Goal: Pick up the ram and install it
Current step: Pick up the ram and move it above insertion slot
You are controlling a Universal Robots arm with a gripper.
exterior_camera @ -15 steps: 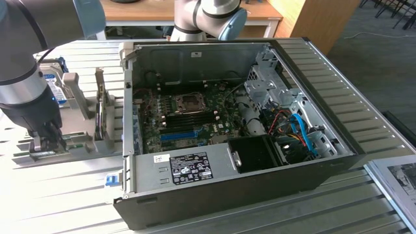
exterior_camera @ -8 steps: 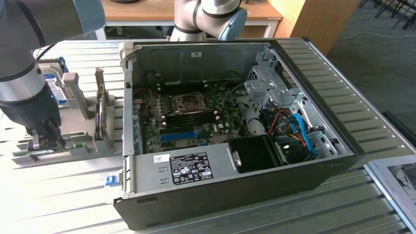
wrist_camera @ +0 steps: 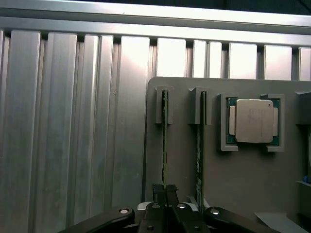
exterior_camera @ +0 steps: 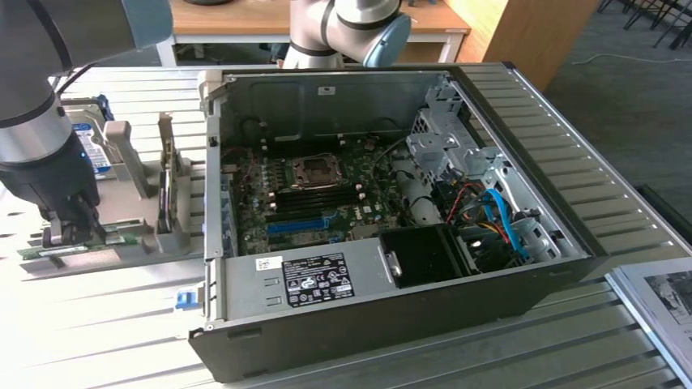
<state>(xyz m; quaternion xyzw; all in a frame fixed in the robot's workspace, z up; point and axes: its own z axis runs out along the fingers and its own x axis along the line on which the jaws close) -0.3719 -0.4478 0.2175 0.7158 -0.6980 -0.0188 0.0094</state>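
The ram (wrist_camera: 164, 145) is a thin green stick standing on edge in a slot of a grey holder (wrist_camera: 180, 165). My gripper (wrist_camera: 165, 190) is right over it, and its two dark fingers are shut on the stick's middle. In the exterior view my gripper (exterior_camera: 71, 231) hangs low over the holder (exterior_camera: 65, 263) at that view's left, with the green ram (exterior_camera: 81, 245) just under the fingers. A second green stick (wrist_camera: 199, 145) stands in the neighbouring slot, apart from the fingers.
A silver processor (wrist_camera: 252, 121) lies in a pocket of the same holder. The open computer case (exterior_camera: 540, 267) stands in the middle, with its motherboard (exterior_camera: 308, 203), dark memory slots (exterior_camera: 319, 194) and blue slot (exterior_camera: 297, 225) exposed. A blue-labelled hard drive (exterior_camera: 96, 146) stands behind the holder.
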